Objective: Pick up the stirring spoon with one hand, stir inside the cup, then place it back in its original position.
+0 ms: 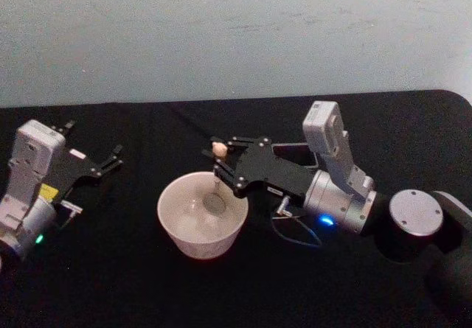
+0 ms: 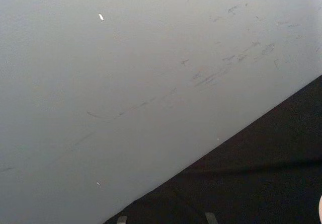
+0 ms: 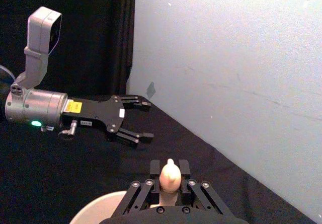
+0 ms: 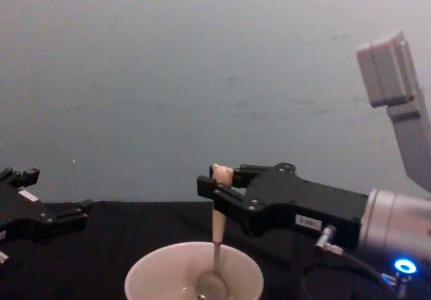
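The stirring spoon (image 1: 217, 149) stands nearly upright, its silvery bowl down inside the cream-white cup (image 1: 198, 247) at the middle of the black table. My right gripper (image 1: 220, 161) is shut on the spoon's beige handle just under the bear head, above the cup. From the chest view the spoon (image 4: 217, 232) hangs from the right gripper (image 4: 213, 183) into the cup (image 4: 151, 276). The right wrist view shows the bear head (image 3: 169, 176) between the fingers. A dark square holder (image 1: 293, 151) is partly hidden behind the right gripper. My left gripper (image 1: 94, 138) rests open at the left.
A pale wall runs along the table's far edge. The right arm's cable (image 1: 295, 236) hangs above the cloth just right of the cup. The left gripper (image 3: 147, 120) is open and well apart from the cup rim (image 3: 95, 209).
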`<action>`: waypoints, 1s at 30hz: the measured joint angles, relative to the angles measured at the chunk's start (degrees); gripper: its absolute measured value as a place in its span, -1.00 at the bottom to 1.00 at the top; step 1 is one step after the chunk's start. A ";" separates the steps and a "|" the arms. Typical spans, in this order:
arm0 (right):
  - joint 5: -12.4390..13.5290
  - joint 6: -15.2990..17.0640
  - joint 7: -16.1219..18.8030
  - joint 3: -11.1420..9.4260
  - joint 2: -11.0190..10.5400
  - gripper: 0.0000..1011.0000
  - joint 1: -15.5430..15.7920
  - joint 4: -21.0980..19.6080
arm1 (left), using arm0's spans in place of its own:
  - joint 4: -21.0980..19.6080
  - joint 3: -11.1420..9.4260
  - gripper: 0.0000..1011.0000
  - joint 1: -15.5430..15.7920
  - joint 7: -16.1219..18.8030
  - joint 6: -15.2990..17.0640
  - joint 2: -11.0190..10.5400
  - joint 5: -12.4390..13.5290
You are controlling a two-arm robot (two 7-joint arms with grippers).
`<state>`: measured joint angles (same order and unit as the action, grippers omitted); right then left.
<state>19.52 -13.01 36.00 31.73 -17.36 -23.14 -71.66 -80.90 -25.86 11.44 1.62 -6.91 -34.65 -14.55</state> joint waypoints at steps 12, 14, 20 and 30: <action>1.17 0.82 1.41 -0.65 -3.26 -0.58 3.63 -5.45 | 0.00 0.00 0.98 -0.01 0.00 0.00 0.00 0.00; 1.80 0.99 2.00 -0.58 -3.69 -0.58 4.29 -6.66 | 0.00 0.00 0.98 0.00 0.00 0.00 0.00 0.00; 3.00 1.36 3.55 0.66 -4.13 -0.58 5.13 -8.70 | 0.00 0.00 0.98 0.00 0.00 0.00 0.00 0.00; 1.86 1.21 2.65 2.84 -1.32 -0.58 3.01 -5.23 | 0.00 0.00 0.98 0.00 0.00 0.00 0.00 0.00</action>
<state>21.38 -11.81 38.65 34.58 -18.68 -20.13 -76.89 -80.90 -25.86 11.43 1.62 -6.91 -34.64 -14.55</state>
